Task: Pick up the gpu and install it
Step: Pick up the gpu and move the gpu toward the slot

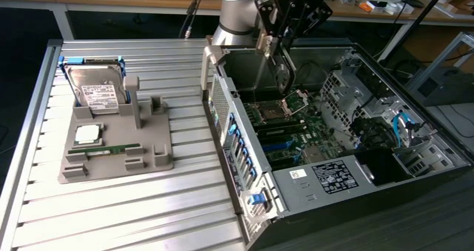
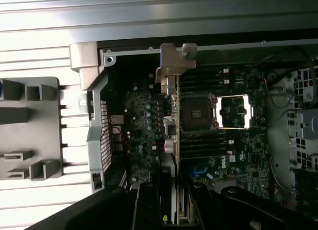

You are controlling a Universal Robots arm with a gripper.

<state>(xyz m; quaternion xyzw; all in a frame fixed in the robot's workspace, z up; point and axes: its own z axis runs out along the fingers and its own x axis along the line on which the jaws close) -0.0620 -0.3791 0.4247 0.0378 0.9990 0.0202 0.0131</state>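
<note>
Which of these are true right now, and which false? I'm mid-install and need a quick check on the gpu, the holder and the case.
1. The gripper holds the gpu edge-on over the open computer case. True.
2. The hard drive sits inside the case. False: it stands in the gray holder on the table, at the exterior view's left.
3. The memory stick lies in the gray holder. True.
4. The gpu rests on the table beside the case. False: it hangs between the fingers above the motherboard.
</note>
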